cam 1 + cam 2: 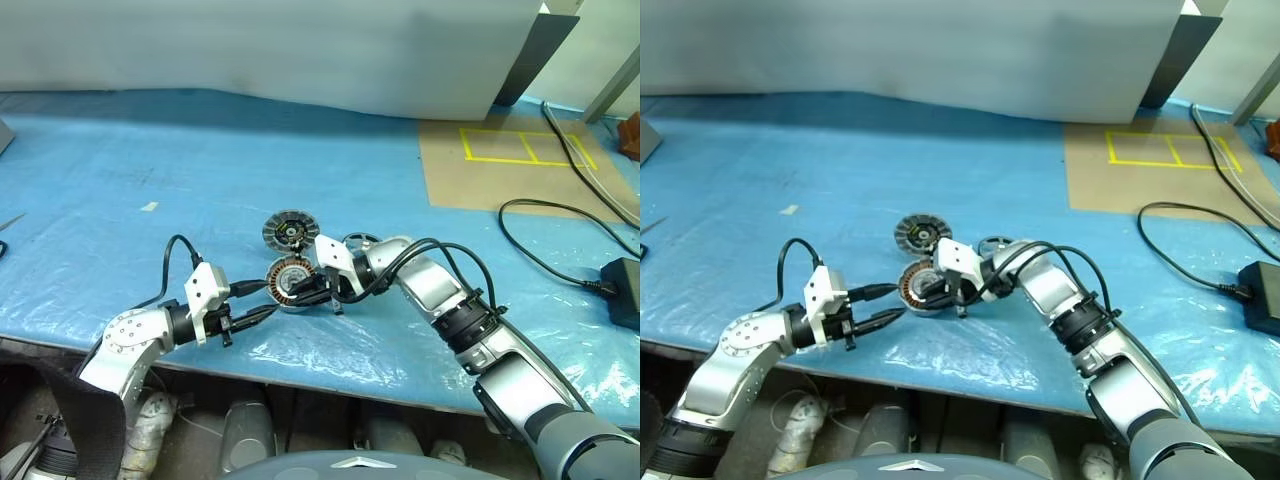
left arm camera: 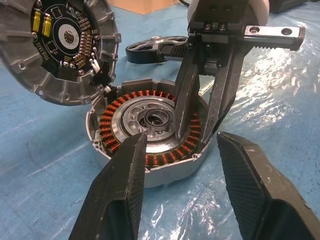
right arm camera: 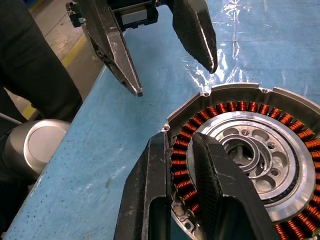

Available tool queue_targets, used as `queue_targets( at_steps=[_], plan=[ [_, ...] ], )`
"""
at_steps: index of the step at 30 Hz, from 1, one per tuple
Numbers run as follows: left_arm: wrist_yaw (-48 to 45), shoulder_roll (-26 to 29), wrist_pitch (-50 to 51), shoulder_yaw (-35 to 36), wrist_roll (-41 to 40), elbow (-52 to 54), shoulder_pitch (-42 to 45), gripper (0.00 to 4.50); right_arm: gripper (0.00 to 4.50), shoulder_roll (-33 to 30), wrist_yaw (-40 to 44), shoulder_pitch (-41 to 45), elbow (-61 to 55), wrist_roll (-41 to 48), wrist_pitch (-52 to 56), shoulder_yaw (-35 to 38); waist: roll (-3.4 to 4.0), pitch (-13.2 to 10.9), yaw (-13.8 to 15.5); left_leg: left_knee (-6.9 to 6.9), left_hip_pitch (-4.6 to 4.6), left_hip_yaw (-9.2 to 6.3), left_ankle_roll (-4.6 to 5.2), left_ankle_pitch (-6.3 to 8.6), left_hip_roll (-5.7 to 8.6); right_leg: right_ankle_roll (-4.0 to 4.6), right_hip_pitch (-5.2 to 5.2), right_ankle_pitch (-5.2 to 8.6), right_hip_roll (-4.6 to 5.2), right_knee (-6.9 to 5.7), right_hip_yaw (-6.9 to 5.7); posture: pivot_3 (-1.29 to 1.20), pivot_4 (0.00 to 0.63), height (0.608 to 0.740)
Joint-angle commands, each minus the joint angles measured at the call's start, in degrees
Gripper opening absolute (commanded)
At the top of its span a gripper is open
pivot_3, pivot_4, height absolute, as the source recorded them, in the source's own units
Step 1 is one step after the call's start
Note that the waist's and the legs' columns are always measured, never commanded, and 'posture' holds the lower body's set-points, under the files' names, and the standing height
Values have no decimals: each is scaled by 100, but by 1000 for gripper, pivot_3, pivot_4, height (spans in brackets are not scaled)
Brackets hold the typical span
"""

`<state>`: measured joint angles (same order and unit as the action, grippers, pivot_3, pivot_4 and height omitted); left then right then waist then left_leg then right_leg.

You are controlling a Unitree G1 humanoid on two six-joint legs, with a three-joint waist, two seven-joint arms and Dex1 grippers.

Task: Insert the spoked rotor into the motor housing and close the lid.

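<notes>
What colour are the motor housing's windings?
Copper-orange, ringed inside the silver motor housing; the left wrist view shows them best.

motor housing (image 3: 250,155) cut off at frame edge, spoked rotor (image 2: 155,49) partly hidden behind right pincer (image 2: 200,117)

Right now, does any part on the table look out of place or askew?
Yes. The lid leans tilted against the motor housing, dark face showing. The spoked rotor lies behind, not inserted. The right hand pinches the housing's wound wall.
</notes>
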<state>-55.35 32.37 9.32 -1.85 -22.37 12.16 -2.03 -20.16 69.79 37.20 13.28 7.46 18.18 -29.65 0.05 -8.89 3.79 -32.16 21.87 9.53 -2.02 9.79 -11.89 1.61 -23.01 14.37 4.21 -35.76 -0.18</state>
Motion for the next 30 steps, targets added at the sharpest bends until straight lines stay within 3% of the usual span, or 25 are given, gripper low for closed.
queue_targets(
  at_steps=[1, 14, 30],
  plan=[
    [75, 1, 62, -4, -29, 277, 104, 2343, 734, 10, -98, 63, 194, -208, -220, 65, 0, 0, 0, 0, -1, 0, 0, 0, 0, 0, 0, 0, 0, -1, 0, 0, 150, 740],
    [148, -65, 216, -114, -39, 306, 319, 2343, 734, 32, -122, 31, -29, -97, -137, 222, 0, 0, 4, -4, -3, 0, 1, 0, 0, 0, 3, -1, -1, -3, 2, 0, 150, 740],
    [152, -75, 193, -86, -5, 276, 271, 2343, 734, 195, -390, 163, -708, 446, 610, 1042, 0, 0, 3, 0, 7, 0, -4, -3, -1, 1, -7, -1, -2, 0, 1, 0, 150, 740]
  ],
)
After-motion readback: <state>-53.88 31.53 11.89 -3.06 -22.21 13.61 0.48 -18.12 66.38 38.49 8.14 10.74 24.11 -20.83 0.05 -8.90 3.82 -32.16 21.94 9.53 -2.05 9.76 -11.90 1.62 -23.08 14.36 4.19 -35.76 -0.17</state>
